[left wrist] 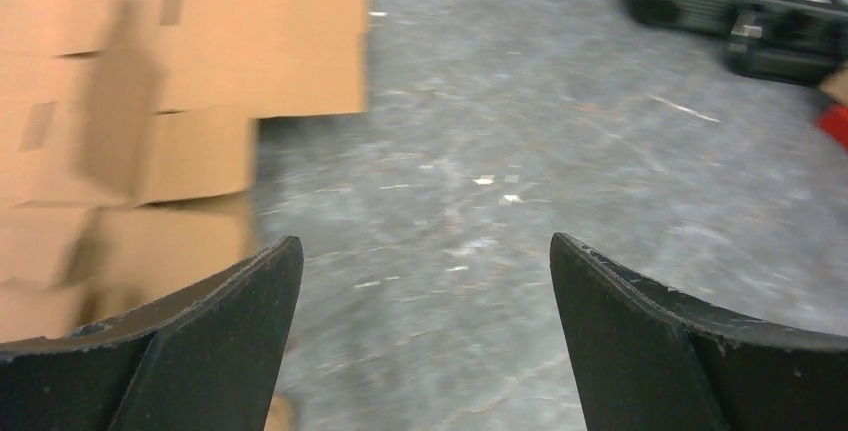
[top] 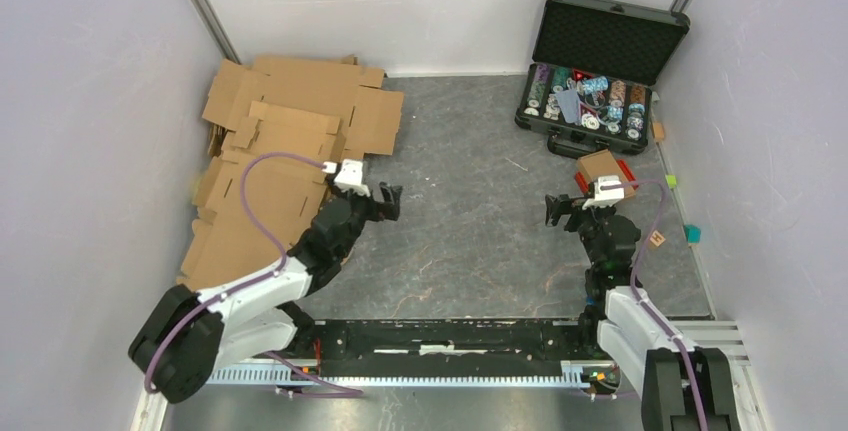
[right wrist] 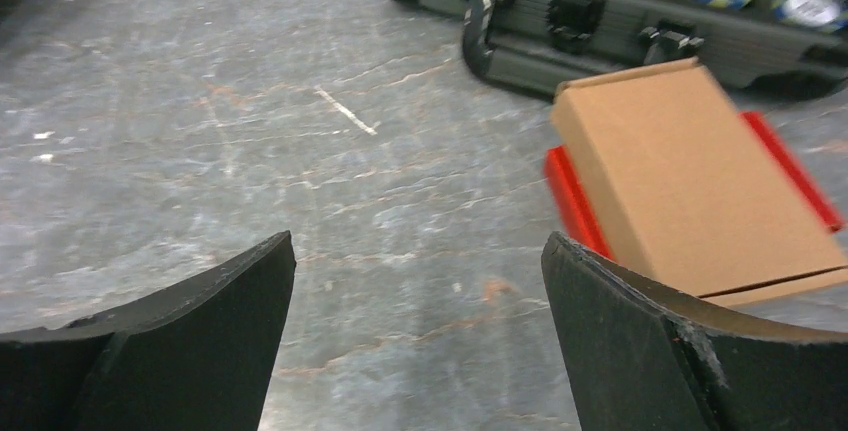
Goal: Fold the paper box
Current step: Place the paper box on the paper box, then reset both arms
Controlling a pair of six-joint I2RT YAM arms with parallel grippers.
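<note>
Right wrist view: the box [right wrist: 690, 181] lies on a red lid [right wrist: 572, 203] beside the case [right wrist: 600, 36], apparently closed. The right claw [right wrist: 418, 241] and left claw [left wrist: 425, 241] are both wide and empty. Approach from the right, square to the box, and press any loose flap flat

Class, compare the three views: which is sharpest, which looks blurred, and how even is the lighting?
Top external view: sharp and evenly lit across the table, only soft shadows. Left wrist view: the cardboard sheets and black case are smeared. Right wrist view: the paper box is slightly soft, table grain clearer.
</note>
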